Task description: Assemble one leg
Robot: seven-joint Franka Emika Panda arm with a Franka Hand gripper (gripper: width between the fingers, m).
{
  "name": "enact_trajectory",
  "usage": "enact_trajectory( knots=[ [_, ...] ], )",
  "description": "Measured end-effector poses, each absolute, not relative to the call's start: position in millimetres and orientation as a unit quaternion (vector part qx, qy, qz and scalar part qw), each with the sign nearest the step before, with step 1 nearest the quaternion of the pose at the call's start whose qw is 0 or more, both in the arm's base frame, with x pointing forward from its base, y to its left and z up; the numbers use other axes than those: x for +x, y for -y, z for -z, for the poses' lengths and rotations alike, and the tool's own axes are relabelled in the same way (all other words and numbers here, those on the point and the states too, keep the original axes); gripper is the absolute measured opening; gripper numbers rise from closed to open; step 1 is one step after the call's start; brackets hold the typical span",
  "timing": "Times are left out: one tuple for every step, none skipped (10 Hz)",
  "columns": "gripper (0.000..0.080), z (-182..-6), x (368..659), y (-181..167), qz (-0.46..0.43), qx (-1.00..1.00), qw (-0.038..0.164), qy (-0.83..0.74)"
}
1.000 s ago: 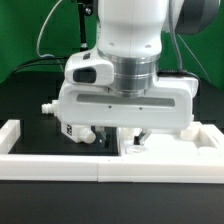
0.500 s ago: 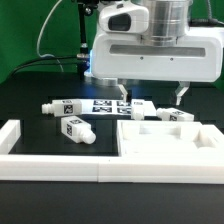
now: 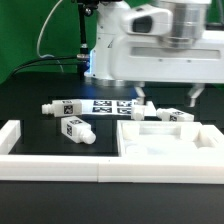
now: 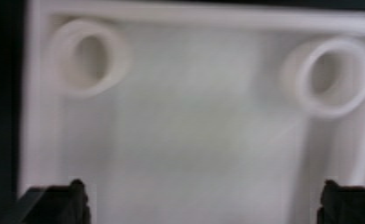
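Observation:
Several white legs with code tags lie on the black table: one (image 3: 58, 107) at the exterior view's left, one (image 3: 76, 129) in front of it, one (image 3: 143, 106) and one (image 3: 178, 116) behind the large flat white panel (image 3: 165, 143). My gripper (image 3: 168, 96) hangs open and empty above the panel's far edge, its fingers (image 3: 141, 97) apart from every leg. In the wrist view the gripper (image 4: 202, 205) is wide open over the panel (image 4: 197, 120), which shows two round holes (image 4: 86, 57). Nothing is between the dark fingertips (image 4: 58, 200).
A white raised rail (image 3: 50, 165) runs along the table's front and turns up at the exterior view's left. The marker board (image 3: 108, 103) lies flat behind the legs. A green backdrop and cables stand behind the arm.
The gripper has risen from low over the panel and shifted toward the exterior view's right. It has opened wider and is empty. The legs that it hid now show.

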State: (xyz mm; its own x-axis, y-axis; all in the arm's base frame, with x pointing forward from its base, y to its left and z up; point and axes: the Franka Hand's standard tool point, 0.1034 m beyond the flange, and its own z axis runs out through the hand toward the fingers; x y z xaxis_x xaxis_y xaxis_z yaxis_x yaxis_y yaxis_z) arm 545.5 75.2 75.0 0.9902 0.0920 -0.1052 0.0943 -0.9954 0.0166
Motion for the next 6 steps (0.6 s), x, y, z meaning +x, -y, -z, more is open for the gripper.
enact_trajectory(
  knots=[
    [0.0649, -72.6, 535, -93, 0.057, 0.996, 0.011, -0.064],
    [0.0649, -75.5, 534, -104, 0.054, 0.994, 0.015, -0.091],
    [0.0649, -78.5, 535, -108, 0.051, 0.990, 0.014, -0.134],
    [0.0649, -76.0, 535, -103, 0.054, 0.984, 0.012, -0.169],
    [0.0649, -75.4, 535, -101, 0.055, 0.979, 0.012, -0.197],
    [0.0649, -72.0, 530, -105, 0.059, 0.978, 0.013, -0.199]
  ],
)
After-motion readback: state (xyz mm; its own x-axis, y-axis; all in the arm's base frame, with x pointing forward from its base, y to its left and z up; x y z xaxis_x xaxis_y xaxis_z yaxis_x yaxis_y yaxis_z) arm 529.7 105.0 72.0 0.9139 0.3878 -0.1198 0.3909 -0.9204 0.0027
